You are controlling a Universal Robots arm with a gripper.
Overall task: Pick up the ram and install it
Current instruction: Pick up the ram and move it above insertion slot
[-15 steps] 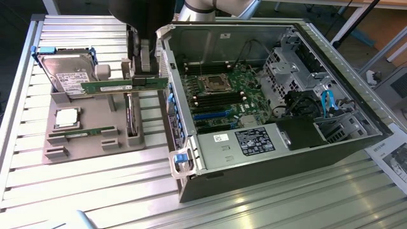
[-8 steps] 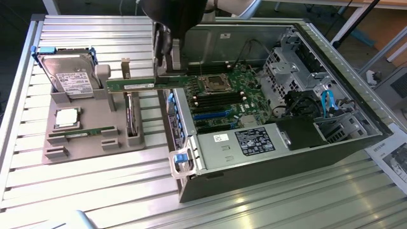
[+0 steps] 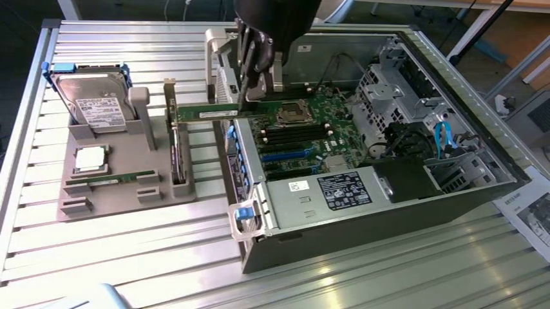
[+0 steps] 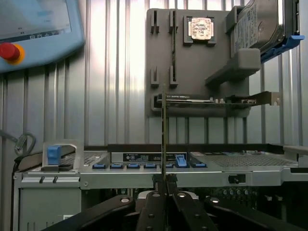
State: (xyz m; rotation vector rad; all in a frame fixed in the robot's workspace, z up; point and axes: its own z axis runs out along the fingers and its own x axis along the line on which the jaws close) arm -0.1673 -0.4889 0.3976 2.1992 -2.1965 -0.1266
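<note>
**Pincer and ram over open case.** Pincer (image 3: 257, 98) clamped on ram (image 3: 213, 113), gripped near its middle. Stick held level and on edge, one end projecting from pincer toward grey holder (image 3: 129, 187) on table (image 3: 129, 257). Wrist view: ram seen edge-on between pressed fingers. Motherboard (image 3: 310, 129) of open computer case (image 3: 361, 232) lies below pincer. Holder, beyond that end of ram, carries hard drive (image 3: 94, 103), processor (image 3: 90, 159) and expansion card (image 4: 211, 100).

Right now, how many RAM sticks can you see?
2. One ram is clamped in the gripper by the open case; a second stick lies in the grey holder. Others may be hidden inside the case.
</note>
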